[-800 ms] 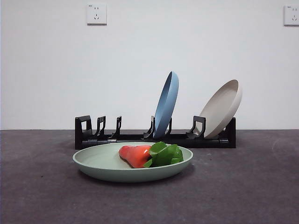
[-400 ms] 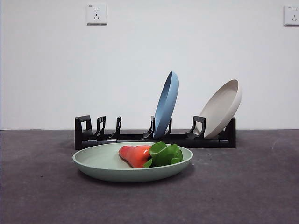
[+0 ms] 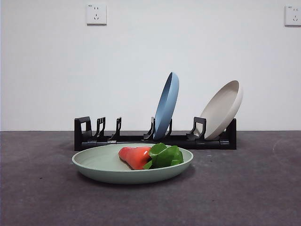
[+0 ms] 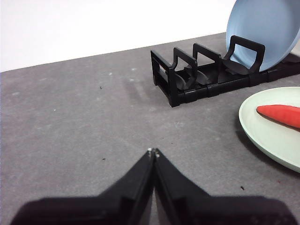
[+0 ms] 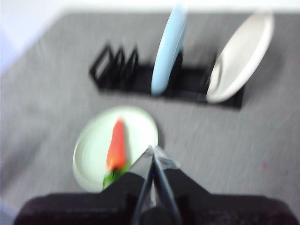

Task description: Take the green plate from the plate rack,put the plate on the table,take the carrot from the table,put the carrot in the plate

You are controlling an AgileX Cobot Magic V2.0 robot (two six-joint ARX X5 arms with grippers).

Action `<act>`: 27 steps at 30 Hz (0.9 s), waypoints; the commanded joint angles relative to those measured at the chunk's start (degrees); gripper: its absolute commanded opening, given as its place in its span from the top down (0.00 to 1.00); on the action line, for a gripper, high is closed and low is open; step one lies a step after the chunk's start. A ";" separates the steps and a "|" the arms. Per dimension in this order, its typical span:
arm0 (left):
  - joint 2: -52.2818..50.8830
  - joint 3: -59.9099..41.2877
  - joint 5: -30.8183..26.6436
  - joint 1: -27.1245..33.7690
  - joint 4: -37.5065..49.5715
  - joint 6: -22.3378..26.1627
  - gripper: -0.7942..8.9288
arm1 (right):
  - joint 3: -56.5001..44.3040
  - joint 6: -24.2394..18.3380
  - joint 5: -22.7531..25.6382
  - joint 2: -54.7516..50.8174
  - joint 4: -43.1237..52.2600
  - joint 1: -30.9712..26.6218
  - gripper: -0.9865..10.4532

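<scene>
Nothing among the things had moved since earlier, carrot (image 3: pixel 139 157) lay in the green plate (image 3: pixel 96 165) on the desk (image 3: pixel 254 188) just before the plate rack (image 3: pixel 89 133), blue plate (image 3: pixel 167 104) and beige plate (image 3: pixel 225 109) stood in that rack, left pincer (image 4: pixel 153 151) and right pincer (image 5: pixel 153 151) both pressed together, holding nothing.

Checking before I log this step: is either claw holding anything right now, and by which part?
Nothing is held. The left claw and right claw are both shut on nothing, above the table. The carrot lies in the green plate.

You have the carrot (image 3: pixel 137 157) in the plate (image 3: pixel 101 165) on the counter (image 3: pixel 244 188), plate rack (image 3: pixel 155 139) just behind it.
</scene>
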 commanded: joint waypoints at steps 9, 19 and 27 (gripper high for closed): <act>-0.15 -0.79 -0.09 0.17 0.22 -0.31 0.92 | -30.73 -4.68 -4.00 -17.81 29.94 -22.51 0.91; -0.15 -0.79 -0.09 0.17 0.22 -0.31 0.92 | -52.98 -3.41 -3.93 -32.76 41.72 -23.06 0.91; -0.15 -0.79 -0.09 0.17 0.22 -0.31 0.92 | -60.85 -1.88 -3.67 -37.86 41.70 -19.71 0.91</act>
